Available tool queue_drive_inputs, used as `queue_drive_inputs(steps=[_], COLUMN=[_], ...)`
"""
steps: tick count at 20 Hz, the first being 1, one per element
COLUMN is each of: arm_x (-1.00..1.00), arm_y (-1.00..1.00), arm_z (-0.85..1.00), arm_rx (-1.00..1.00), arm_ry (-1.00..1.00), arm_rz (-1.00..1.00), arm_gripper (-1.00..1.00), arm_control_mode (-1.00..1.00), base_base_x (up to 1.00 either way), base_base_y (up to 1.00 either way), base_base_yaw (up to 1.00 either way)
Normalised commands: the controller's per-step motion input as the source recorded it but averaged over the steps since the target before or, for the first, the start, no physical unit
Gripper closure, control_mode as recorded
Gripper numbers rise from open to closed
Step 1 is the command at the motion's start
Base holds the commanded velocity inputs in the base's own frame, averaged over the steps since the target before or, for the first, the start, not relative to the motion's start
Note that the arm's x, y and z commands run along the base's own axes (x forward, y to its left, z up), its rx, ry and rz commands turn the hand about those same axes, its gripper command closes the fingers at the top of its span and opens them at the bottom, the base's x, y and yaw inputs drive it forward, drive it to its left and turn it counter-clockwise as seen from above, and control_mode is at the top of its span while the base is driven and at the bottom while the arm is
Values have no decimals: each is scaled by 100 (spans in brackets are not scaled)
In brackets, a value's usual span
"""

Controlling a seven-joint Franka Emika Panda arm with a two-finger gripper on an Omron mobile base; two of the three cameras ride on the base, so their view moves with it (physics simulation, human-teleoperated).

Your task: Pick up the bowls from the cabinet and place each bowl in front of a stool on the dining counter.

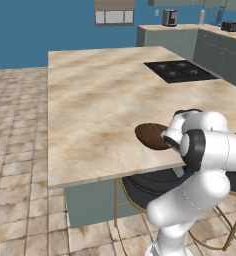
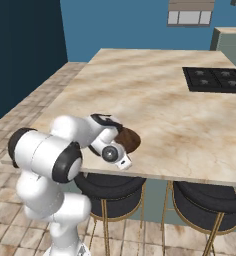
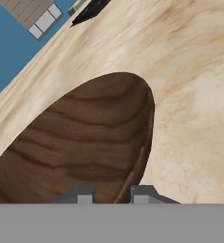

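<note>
Gripper (image 3: 113, 193) pinches, seemingly, the round grained-wood bowl's (image 3: 80, 142) rim over veined marble counter (image 3: 194, 95).

arm (image 2: 45, 155): white glossy rounded links | joints: dark bands | gripper (image 3: 113, 193): small grey finger tips

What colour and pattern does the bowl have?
Dark brown wood with darker grain lines; the bowl shows best in the hand view.
</note>
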Motion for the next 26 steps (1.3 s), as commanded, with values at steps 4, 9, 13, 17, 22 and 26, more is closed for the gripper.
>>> queue_drive_inputs(steps=[4, 9, 13, 17, 22, 26], arm_x=[-6, -6, 0, -23, -35, -29], arm_y=[1, 0, 0, -2, -6, -13], arm_z=[0, -10, -4, 14, 44, 68], arm_rx=[-7, -7, -4, -4, -5, -7], arm_ry=[0, 0, 2, 8, 12, 15], arm_rz=[0, 0, 0, 0, 0, 0], arm_gripper=[100, 100, -100, -100, -100, -100], arm_control_mode=[-100, -100, -100, -100, -100, -100], base_base_x=[0, 0, 0, 0, 0, 0], base_base_y=[0, 0, 0, 0, 0, 0], base_base_yaw=[0, 0, 0, 0, 0, 0])
